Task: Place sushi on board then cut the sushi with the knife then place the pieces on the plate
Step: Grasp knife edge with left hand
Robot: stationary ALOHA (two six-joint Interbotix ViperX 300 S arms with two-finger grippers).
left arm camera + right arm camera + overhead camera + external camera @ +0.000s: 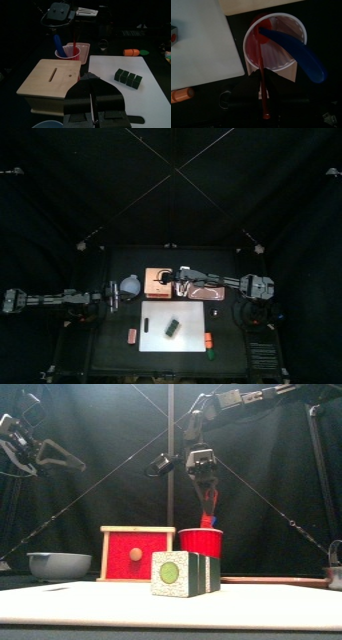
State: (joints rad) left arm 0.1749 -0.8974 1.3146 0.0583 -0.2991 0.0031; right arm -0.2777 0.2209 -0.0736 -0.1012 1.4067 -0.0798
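Note:
The dark green sushi roll lies on the white cutting board. Behind it stands the red cup, holding a blue knife and a red knife. My right gripper hangs right over the cup, shut on the red knife's handle. Beside the cup lies the pink tray. My left gripper is shut on nothing, just left of the wooden box.
The wooden box with the red drawer front stands left of the cup, and the blue-grey bowl further left. Small toy foods lie at the board's front corners; an orange toy is beside the board.

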